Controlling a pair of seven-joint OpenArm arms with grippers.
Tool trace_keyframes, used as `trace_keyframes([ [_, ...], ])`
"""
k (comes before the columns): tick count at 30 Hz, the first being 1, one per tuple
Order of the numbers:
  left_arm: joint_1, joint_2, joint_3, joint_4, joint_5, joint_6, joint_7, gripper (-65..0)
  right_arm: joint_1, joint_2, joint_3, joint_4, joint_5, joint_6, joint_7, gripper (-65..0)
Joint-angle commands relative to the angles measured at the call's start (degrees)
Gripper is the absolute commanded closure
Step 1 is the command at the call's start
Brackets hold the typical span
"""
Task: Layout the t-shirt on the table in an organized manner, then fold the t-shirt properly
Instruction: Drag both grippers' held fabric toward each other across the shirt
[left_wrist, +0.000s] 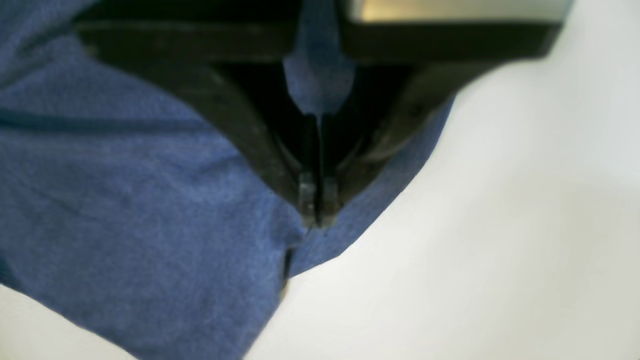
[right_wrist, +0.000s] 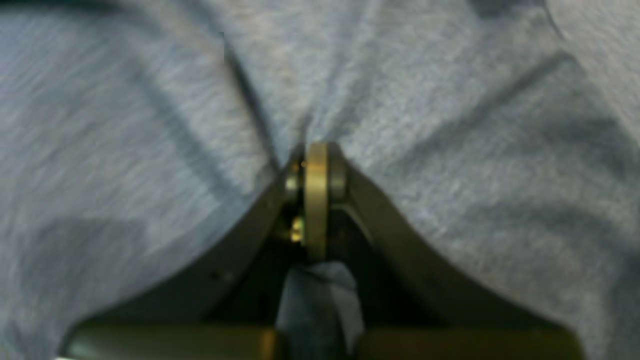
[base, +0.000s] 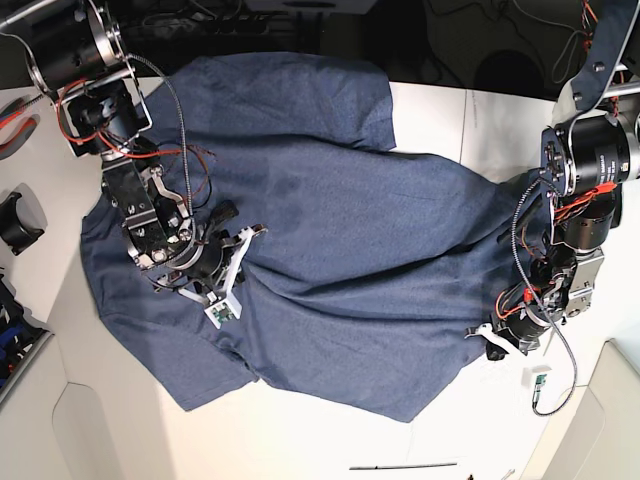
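The slate-blue t-shirt (base: 340, 250) lies spread and wrinkled across the white table (base: 430, 110), one sleeve toward the far edge. No lettering shows. My left gripper (left_wrist: 317, 202) is shut on a pinch of the t-shirt (left_wrist: 125, 200) at its edge, over bare table (left_wrist: 500, 225); in the base view that left gripper (base: 492, 342) sits at the shirt's right side. My right gripper (right_wrist: 316, 160) is shut on a fold of t-shirt (right_wrist: 450, 175) fabric that bunches between its fingers. In the base view the right gripper (base: 232, 228) is over the shirt's left part.
Raised white corner panels stand at the near left (base: 60, 430) and near right (base: 610, 400). A black fixture (base: 15, 222) sits at the left edge. Dark cables and gear run along the far side (base: 480, 40). Bare tabletop (base: 300, 445) shows in front of the shirt.
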Motion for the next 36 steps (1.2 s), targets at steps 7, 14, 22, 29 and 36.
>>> trace_keyframes([
  [7, -2.01, -0.66, -0.09, 0.92, -0.59, -0.22, -0.61, 0.0, -6.84, 5.57, -0.63, 12.52, -0.59, 1.68, -16.09, 0.0],
  [14, -2.03, -0.44, -0.02, 0.92, -0.31, -2.4, -0.2, 0.0, -10.05, 8.07, -0.63, 17.59, 2.43, 1.77, -21.97, 0.0],
  [22, -1.7, 1.46, -0.02, 0.9, 0.09, -3.74, 2.82, 0.0, -14.67, 8.04, -0.7, 18.78, 2.43, 7.39, -23.82, 0.0],
  [29, -1.57, 2.89, -0.02, 0.9, -0.81, -7.76, 2.75, 0.0, -18.23, 8.07, -0.7, 19.21, 2.45, 9.09, -26.34, 0.0],
  [36, -1.4, 4.46, 5.97, 0.9, 1.88, -7.45, 2.82, 0.0, -18.78, 8.04, -0.68, 19.82, 3.76, 9.46, -26.29, 0.0],
])
